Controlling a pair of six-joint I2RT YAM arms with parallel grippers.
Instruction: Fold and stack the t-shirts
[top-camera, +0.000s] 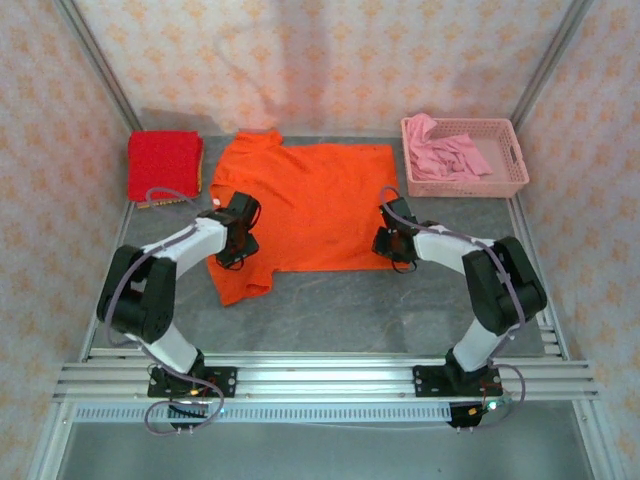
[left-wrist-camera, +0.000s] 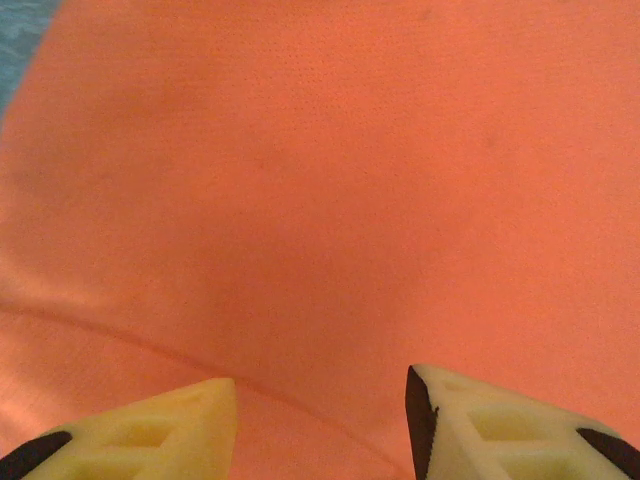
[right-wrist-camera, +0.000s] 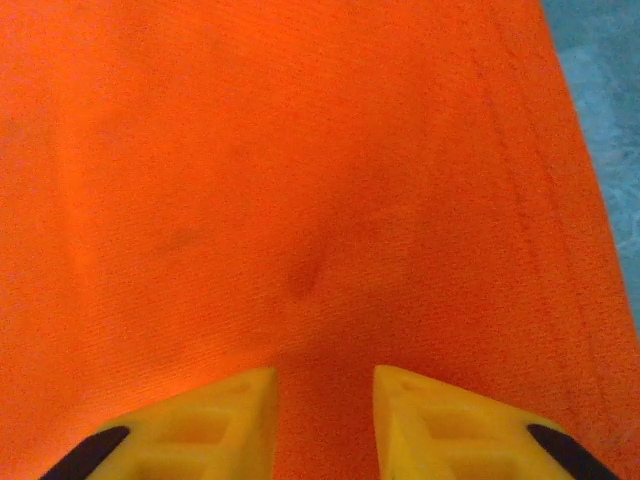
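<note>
Closest to the lens in the left wrist view, the left fingers (left-wrist-camera: 150, 430) are held moderately apart with nothing clamped between them. The orange t-shirt (left-wrist-camera: 320, 180) is spread directly beneath them, and a stitched seam is seen curving across the cloth just ahead of the tips. In the right wrist view the right fingers (right-wrist-camera: 190, 425) are set only narrowly apart, with bare orange cloth showing in the gap and a small pucker lying just ahead of them. Hem stitching is seen running along the right side, and the grey surface (right-wrist-camera: 600, 100) is exposed past that edge. From above, the orange t-shirt is laid flat in the middle of the surface, its neck turned toward the far left, its hem toward the right and one sleeve trailing to the near left. The left fingers are lowered onto its left part above that sleeve, and the right fingers are placed at its right edge. The red t-shirt (top-camera: 165, 165) is folded into a square at the far left corner, just beside the orange shoulder. A pink basket (top-camera: 470, 187) is stood at the far right, with crumpled pink cloth (top-camera: 445, 155) held inside it.
</note>
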